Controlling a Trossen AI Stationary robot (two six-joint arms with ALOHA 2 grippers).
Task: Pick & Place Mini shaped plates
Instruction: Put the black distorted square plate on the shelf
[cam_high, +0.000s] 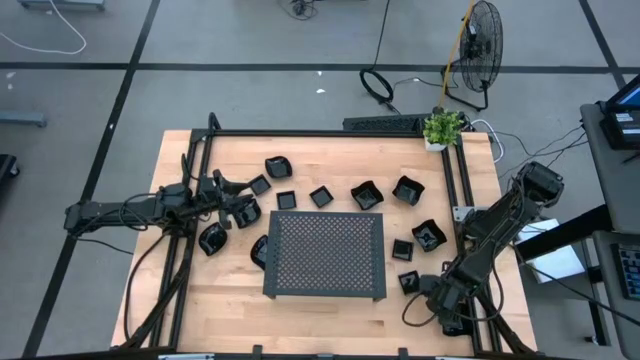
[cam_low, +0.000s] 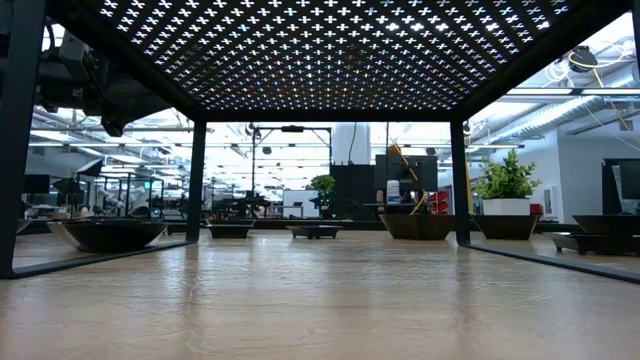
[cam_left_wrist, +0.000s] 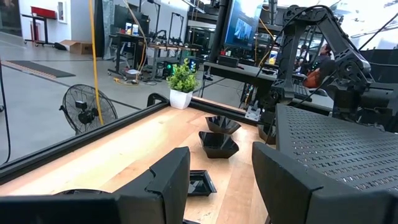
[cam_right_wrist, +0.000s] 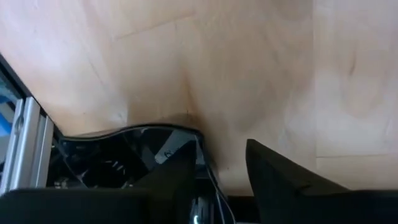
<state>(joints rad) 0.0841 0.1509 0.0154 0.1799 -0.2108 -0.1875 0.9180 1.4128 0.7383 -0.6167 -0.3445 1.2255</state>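
About a dozen small glossy black plates lie on the wooden table around the large perforated tray (cam_high: 325, 255). Some are near the far edge (cam_high: 277, 166), some in the middle (cam_high: 366, 195), some on the right (cam_high: 428, 235), and several on the left (cam_high: 212, 238). My left gripper (cam_high: 243, 197) (cam_left_wrist: 221, 158) is open and held level just left of the tray, pointing toward the table's right. A small square plate (cam_left_wrist: 198, 183) lies just beyond its fingertips. My right gripper (cam_high: 440, 300) (cam_right_wrist: 224, 152) is closing and hangs low over the table's near right corner.
The tray stands on legs (cam_low: 458, 180) with several plates resting flat beyond them (cam_low: 105, 232). A black frame rail (cam_high: 320, 133) borders the table. A potted plant (cam_high: 442, 127) sits at the far right corner. A plate lies under the right gripper.
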